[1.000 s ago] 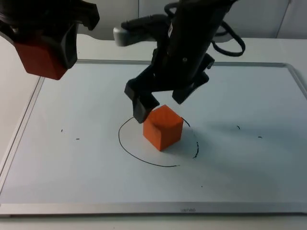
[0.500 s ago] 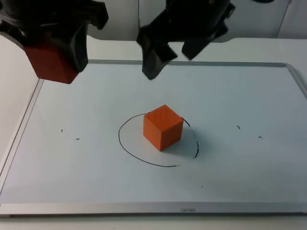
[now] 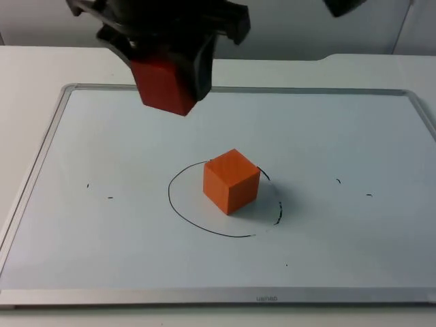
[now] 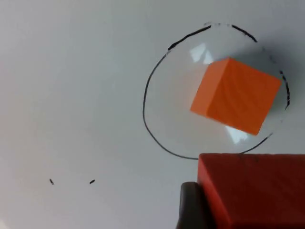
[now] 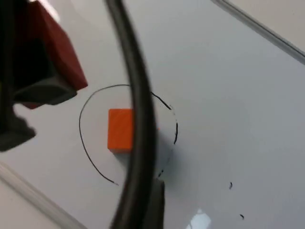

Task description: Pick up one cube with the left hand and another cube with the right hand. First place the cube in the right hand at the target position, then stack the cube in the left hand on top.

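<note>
An orange cube point(image 3: 231, 181) rests on the board inside a hand-drawn black circle point(image 3: 178, 208), toward its back right. My left gripper point(image 3: 168, 68) hangs above the board, behind and left of the circle, shut on a red cube point(image 3: 163, 88). In the left wrist view the red cube point(image 4: 255, 191) is held against a dark finger point(image 4: 190, 205), with the orange cube point(image 4: 236, 95) and the circle point(image 4: 144, 109) beyond it. My right gripper point(image 3: 343, 5) is raised at the back right, away from both cubes. Its wrist view looks down on the orange cube point(image 5: 120, 130) and the held red cube point(image 5: 59, 57).
The white board has a metal frame point(image 3: 218, 294) all round. Small ink marks lie at the left point(image 3: 109, 198) and the right point(image 3: 338, 181). A grey wall closes the back.
My left gripper has carried the red cube right, from the far left toward the circle. My right arm has lifted off the orange cube and withdrawn to the back right.
</note>
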